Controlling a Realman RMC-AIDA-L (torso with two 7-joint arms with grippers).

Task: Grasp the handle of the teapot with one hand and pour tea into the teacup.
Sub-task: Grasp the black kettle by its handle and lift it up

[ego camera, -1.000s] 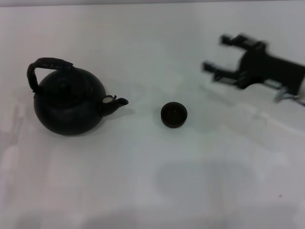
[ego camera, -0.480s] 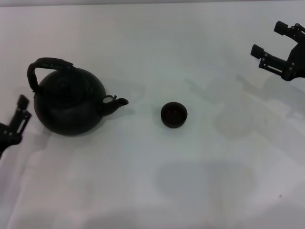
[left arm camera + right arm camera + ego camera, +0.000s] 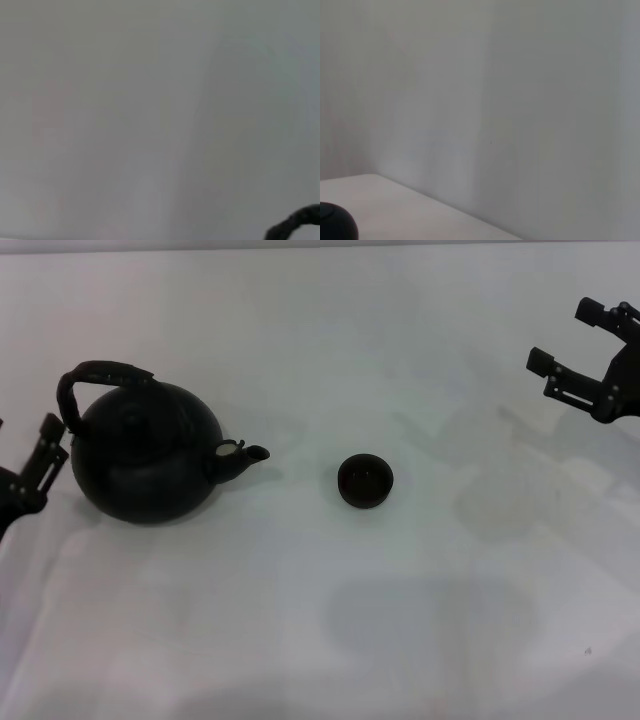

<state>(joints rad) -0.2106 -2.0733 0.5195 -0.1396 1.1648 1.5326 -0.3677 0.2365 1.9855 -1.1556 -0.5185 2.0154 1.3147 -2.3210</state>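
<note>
The teapot [image 3: 147, 463] stands upright on the left part of the white worktop [image 3: 330, 620], its short spout pointing right toward the teacup [image 3: 365, 481]. The handle [image 3: 95, 380] arches over the pot's top, free of any grasp. The teacup sits near the middle of the worktop, well apart from the spout. The left end effector [image 3: 30, 472] sits at the left edge, just beside the teapot's body without touching it; it is open. The right end effector [image 3: 578, 343] hangs at the far right, well apart from the teacup, fingers spread open and empty.
</note>
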